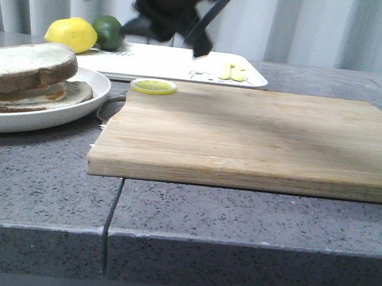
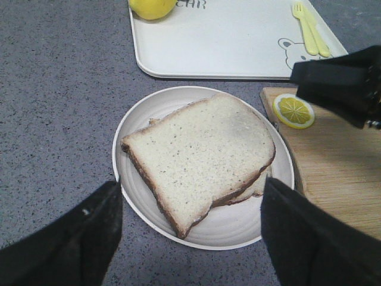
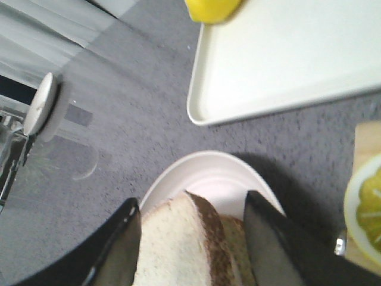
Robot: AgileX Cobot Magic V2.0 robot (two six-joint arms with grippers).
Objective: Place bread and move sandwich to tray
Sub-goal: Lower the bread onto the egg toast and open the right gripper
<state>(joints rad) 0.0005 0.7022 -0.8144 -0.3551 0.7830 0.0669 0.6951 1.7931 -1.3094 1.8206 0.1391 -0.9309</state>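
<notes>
The bread (image 2: 202, 155), a thick pale slice with a dark crust, lies on top of the sandwich's lower slice (image 2: 259, 186) on the round white plate (image 2: 238, 229). In the front view the sandwich (image 1: 25, 79) sits at the far left on its plate (image 1: 41, 122). My left gripper (image 2: 191, 187) hangs open above the plate, one finger off each side, holding nothing. My right gripper (image 1: 173, 30) is open in the air near the board's back-left corner, blurred. Through its fingers (image 3: 193, 205) I see the bread's crust edge (image 3: 202, 232) below. The white tray (image 1: 179, 62) lies behind the plate.
A large wooden board (image 1: 260, 137) fills the middle and right, with a lemon slice (image 1: 154, 86) on its back-left corner. A lemon (image 1: 71, 34) and a lime (image 1: 108, 31) sit at the tray's left end, and yellow cutlery (image 2: 309, 30) at its right.
</notes>
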